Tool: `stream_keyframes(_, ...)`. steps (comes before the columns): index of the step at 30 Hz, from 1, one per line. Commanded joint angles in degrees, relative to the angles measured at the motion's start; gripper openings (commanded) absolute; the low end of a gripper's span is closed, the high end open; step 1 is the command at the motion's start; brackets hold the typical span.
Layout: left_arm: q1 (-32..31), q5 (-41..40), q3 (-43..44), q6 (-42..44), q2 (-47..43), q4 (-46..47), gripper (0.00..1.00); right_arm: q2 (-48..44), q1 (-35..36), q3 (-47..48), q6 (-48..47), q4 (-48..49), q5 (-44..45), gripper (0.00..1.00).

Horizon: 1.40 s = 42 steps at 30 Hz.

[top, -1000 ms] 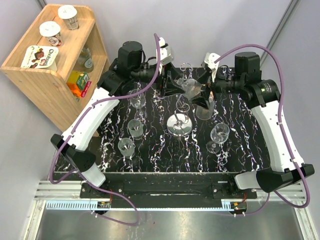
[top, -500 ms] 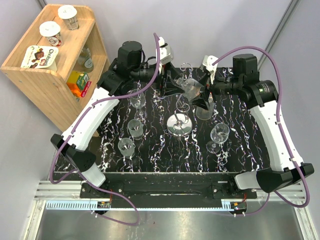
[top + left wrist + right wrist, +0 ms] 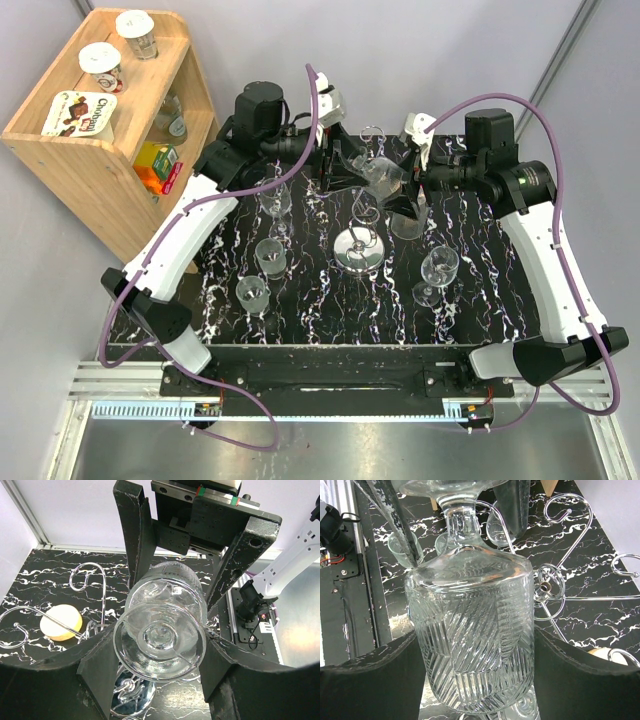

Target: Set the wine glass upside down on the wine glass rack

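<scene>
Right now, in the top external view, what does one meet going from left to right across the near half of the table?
nearest left glass → wine glass rack → stemmed glass on the right

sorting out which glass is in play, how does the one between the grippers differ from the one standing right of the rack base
Pose: the held wine glass is tilted in the air near the wine glass rack; the standing glass is upright on the table. Contact: the left gripper and right gripper both clamp the held one; nothing touches the standing glass. Both are clear and footed.
</scene>
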Motion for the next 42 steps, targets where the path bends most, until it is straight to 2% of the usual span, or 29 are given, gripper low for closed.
stream_keyframes(1,-0.31,2.6,3.02,-1.69,-2.54,5.19,0.0,-0.56,0.52,1.9,-1.59,-1.41,-1.5,0.24)
stream_keyframes(3,-0.31,2.25,3.03,-1.95,-2.37,5.19,0.02,-0.65,0.52,1.81,-1.68,-1.41,-1.15,0.16)
stream_keyframes(7,-0.31,1.37,2.94,-1.6,-2.89,5.19,0.51,-1.53,0.52,1.46,-1.25,-1.33,-0.27,0.04)
stream_keyframes(14,-0.31,-0.04,3.29,-1.95,-3.6,5.19,0.82,-4.69,0.52,-1.26,3.5,2.54,2.1,0.0)
stream_keyframes(15,-0.31,-0.13,3.2,-2.04,-3.69,5.19,0.94,-5.22,0.43,-1.79,4.28,3.24,2.37,0.0)
stream_keyframes(16,-0.31,-0.04,3.29,-2.12,-3.86,5.19,0.98,-5.66,0.52,-2.4,4.9,3.85,2.63,0.0)
stream_keyframes(25,-0.31,-2.06,-1.01,0.42,-6.06,4.14,0.99,-7.86,0.52,-7.33,10.35,11.41,6.94,0.0)
stream_keyframes(33,-0.13,-6.36,-5.32,6.74,-8.61,1.5,0.99,-7.07,0.52,-4.7,14.39,16.78,6.5,0.0)
stream_keyframes(42,3.38,-6.63,-6.47,7.28,-9.84,2.38,0.99,-5.57,0.52,-0.39,19.58,19.33,2.72,0.0)
